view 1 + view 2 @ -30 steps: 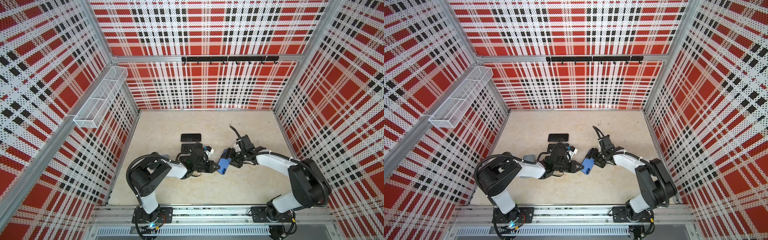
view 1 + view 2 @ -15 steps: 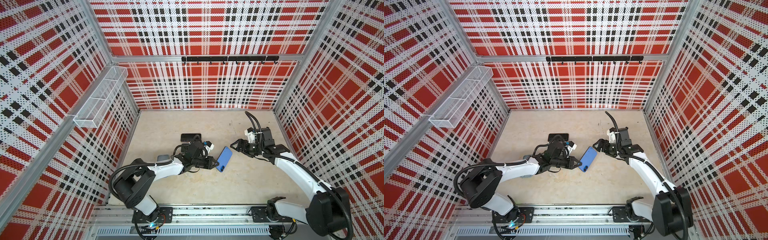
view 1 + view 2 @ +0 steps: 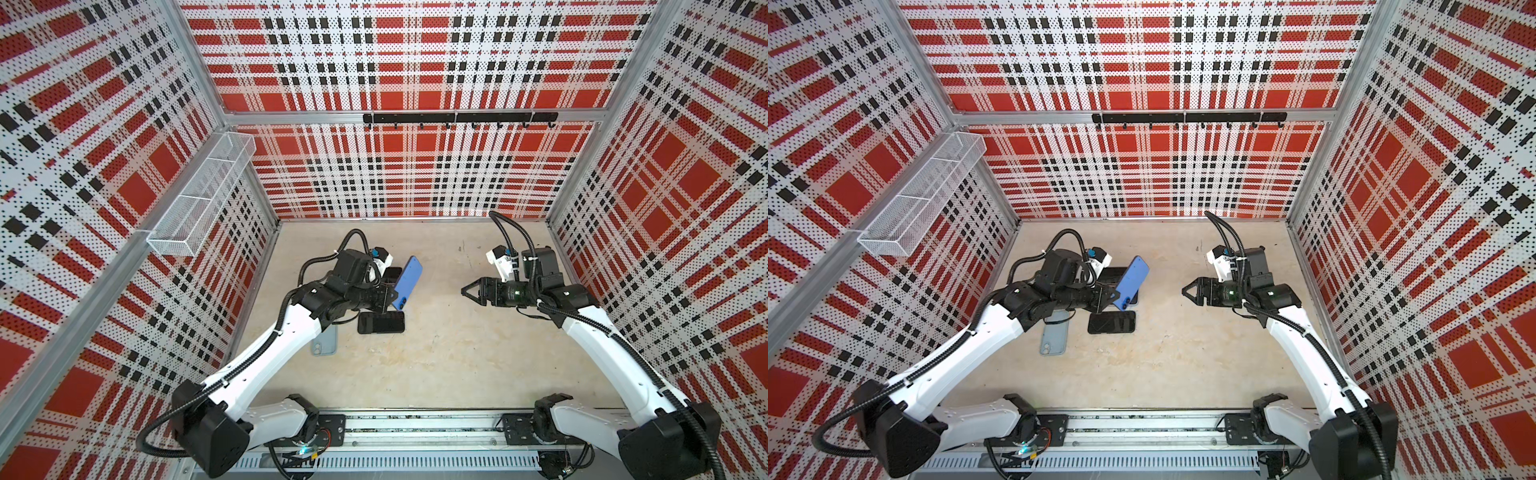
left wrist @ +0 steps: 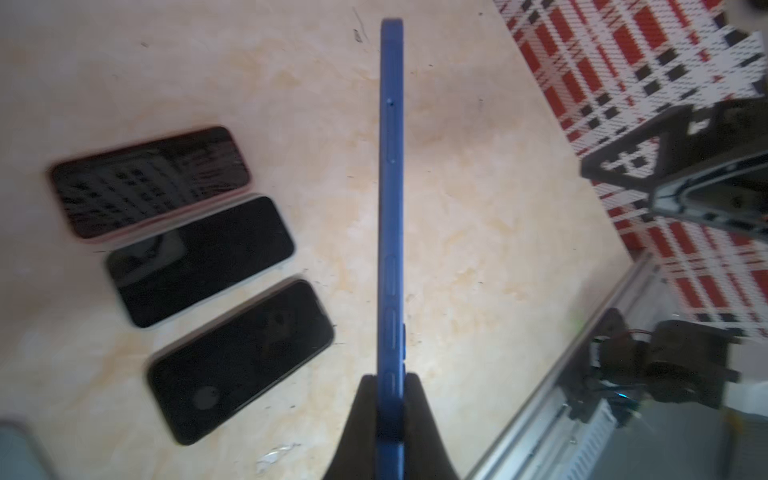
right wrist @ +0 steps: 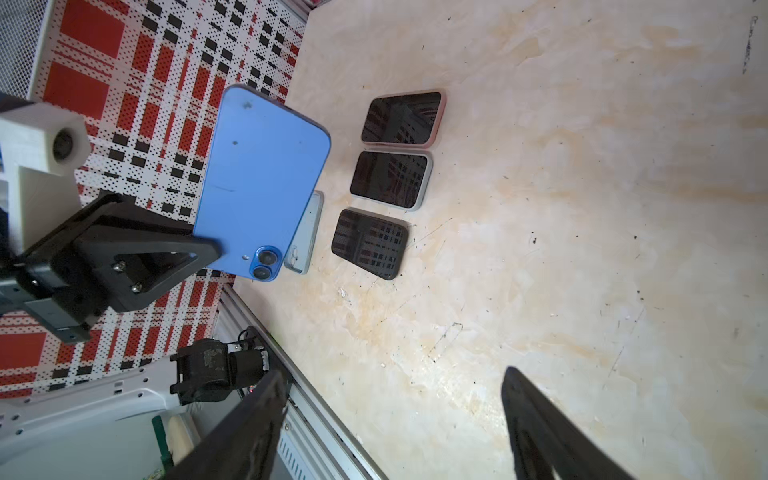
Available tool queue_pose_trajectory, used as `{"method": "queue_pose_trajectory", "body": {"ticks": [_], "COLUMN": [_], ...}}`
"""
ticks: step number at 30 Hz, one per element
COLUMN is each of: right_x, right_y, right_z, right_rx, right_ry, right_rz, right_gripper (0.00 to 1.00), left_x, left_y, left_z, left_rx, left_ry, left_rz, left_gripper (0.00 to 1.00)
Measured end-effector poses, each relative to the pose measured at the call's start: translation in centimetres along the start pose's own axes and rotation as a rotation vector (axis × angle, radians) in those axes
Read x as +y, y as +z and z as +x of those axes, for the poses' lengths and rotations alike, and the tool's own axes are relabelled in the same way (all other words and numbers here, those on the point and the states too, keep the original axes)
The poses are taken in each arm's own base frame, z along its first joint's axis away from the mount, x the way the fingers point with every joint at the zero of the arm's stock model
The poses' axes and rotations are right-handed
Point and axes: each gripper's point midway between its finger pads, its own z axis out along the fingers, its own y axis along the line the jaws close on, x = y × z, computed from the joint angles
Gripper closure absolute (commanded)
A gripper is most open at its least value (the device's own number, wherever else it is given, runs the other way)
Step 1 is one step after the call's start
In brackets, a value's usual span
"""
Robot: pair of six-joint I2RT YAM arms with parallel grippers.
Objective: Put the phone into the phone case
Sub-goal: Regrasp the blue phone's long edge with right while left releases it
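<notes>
Blue phone (image 3: 408, 282) farther back now, tight in left claw (image 3: 391, 300) — right claw (image 3: 464, 291) wide, well apart.

The right gripper (image 3: 464, 291) has pulled well clear of the slim blue smartphone (image 3: 408, 281), which the left gripper (image 3: 390, 300) has carried farther back.

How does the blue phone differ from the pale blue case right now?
The blue phone is off the table, clamped on edge in the left gripper; the case lies flat on it. The phone is vivid blue, the case pale grey-blue. Both show a camera spot at one corner.
</notes>
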Motion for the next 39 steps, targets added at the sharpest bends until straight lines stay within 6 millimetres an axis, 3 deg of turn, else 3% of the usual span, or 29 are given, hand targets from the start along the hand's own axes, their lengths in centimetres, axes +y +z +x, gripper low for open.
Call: {"method": "queue_pose_trajectory", "body": {"ticks": [8,15,20,25,29,39], "right_x": [1.2,2.4,3.6,3.0,2.7,2.6], "right_y": [-1.1,-1.6,-1.0,0.9,2.1,4.7], "right_z": [-1.5,-1.8,-1.1,0.5,0.7,0.0], "right_rx": [-0.034,-0.026,0.020,0.083,0.100,0.139], "right_ry": [0.090,0.178,0.268,0.418,0.512,0.630], "right_rz": [-0.019,-0.090,-0.203,-0.284,-0.342,-0.441], "right_gripper": [0.20,0.21,0.22,0.22,0.22,0.26], "left_x": [1.6,1.2,1.5,-0.3,-1.7,-3.5], "left_y": [-1.0,1.2,2.6,3.0,2.7,2.3], "left_z": [1.3,3.5,2.9,0.6,-0.7,-1.2], "left_rx": [-0.093,-0.180,-0.253,-0.349,-0.418,-0.470], "left_ry": [0.464,0.967,1.220,1.380,1.427,1.471], "left_rz": [-0.181,-0.227,-0.362,-0.467,-0.511,-0.529], "left_gripper": [1.00,1.00,1.00,1.00,1.00,1.00]}}
